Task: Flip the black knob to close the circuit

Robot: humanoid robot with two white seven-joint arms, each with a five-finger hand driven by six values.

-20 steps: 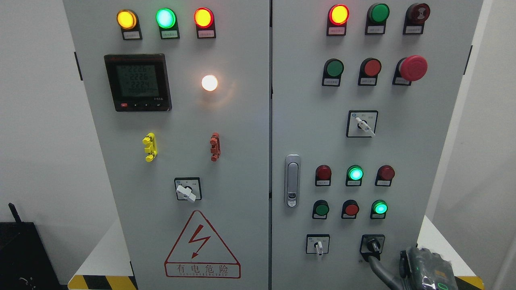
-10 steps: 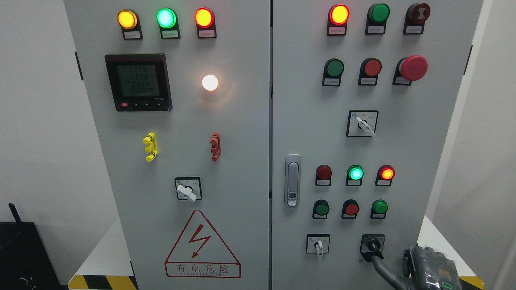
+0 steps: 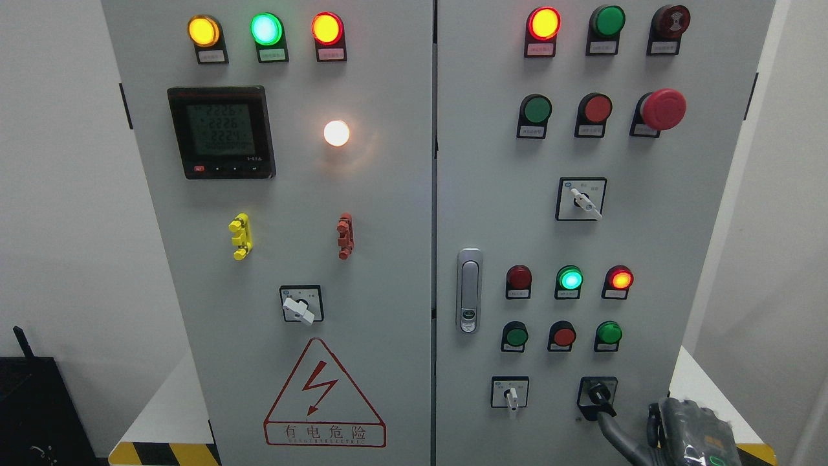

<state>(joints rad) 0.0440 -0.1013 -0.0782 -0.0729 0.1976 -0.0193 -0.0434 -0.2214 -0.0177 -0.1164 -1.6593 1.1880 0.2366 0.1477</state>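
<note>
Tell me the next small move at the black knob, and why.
Probably draw the right hand down and away. Its finger reaches the black knob, which points down-right, and the red lamp above glows, so the flip looks done.

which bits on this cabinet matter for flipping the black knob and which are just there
Part of the job:
- black knob, low on the right door
- right hand, at the lower right beside it, one finger reaching up to the knob

Just there:
- red mushroom button
- meter display
- door handle
- white selector switch on the left door
- warning triangle
</note>
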